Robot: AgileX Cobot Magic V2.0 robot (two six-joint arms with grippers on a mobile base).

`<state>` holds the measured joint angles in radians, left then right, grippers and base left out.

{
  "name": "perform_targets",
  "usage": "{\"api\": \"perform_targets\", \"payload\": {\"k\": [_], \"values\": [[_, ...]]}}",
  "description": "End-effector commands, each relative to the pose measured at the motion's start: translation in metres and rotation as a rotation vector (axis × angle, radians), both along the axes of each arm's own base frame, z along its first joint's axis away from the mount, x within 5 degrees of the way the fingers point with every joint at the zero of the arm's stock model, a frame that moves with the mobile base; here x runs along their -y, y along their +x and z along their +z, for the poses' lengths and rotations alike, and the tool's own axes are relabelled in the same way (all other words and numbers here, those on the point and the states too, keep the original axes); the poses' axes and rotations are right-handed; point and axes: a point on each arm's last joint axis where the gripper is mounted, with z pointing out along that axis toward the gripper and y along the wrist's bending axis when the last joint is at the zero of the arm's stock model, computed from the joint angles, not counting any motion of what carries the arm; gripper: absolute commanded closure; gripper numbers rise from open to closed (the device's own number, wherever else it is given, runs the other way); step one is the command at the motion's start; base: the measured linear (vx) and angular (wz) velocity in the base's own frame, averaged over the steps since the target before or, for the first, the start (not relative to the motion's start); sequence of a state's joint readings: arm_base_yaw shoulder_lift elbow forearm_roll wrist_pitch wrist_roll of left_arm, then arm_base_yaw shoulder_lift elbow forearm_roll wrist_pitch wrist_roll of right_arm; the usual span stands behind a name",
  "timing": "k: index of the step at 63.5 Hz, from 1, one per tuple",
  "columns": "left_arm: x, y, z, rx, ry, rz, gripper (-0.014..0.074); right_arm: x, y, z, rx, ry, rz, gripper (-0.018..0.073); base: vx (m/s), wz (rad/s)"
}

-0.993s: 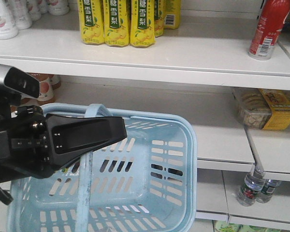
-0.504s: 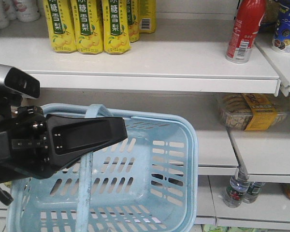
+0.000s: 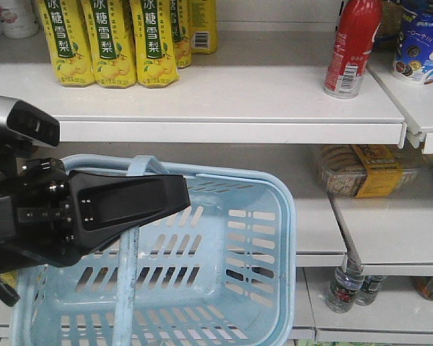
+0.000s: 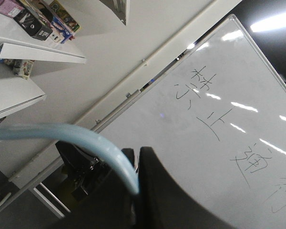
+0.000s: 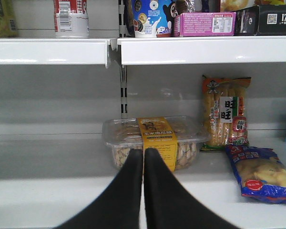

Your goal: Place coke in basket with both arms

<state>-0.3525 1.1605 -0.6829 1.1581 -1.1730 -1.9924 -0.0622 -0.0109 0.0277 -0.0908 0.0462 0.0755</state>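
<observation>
The coke (image 3: 352, 47), a slim red can with a white label, stands on the upper shelf at the right; its lower part also shows at the top left of the right wrist view (image 5: 71, 19). The light blue basket (image 3: 274, 216) hangs in front of the shelves. Its handle (image 3: 132, 252) runs through my left gripper (image 3: 175, 202). In the left wrist view the left gripper (image 4: 138, 155) is shut on that blue handle (image 4: 86, 138). My right gripper (image 5: 144, 152) is shut and empty, low before the middle shelf, below and right of the coke.
Yellow pear-drink bottles (image 3: 115, 43) fill the upper shelf's left. A clear snack box with a yellow label (image 5: 152, 140) sits just beyond the right gripper, with snack packs (image 5: 226, 112) to its right. Water bottles (image 3: 344, 285) stand on a lower shelf. A blue cup (image 3: 422, 43) stands right of the coke.
The shelves and their goods have slid left in the front view, the coke with them. The basket and my left gripper keep the same place in the frame.
</observation>
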Motion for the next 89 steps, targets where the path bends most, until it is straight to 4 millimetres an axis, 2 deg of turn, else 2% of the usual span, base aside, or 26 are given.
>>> {"api": "perform_targets", "payload": {"k": [1,89], "values": [[-0.0033,-0.0156,0.0249,0.08,-0.168,-0.121,0.0603,-0.0004,-0.0011,0.0051,0.078,-0.02,0.001,0.0564,0.02,-0.01],[-0.0033,-0.0156,0.0249,0.08,-0.168,-0.121,0.0603,-0.0004,-0.0011,0.0051,0.078,-0.02,0.001,0.0564,0.02,-0.02]]}}
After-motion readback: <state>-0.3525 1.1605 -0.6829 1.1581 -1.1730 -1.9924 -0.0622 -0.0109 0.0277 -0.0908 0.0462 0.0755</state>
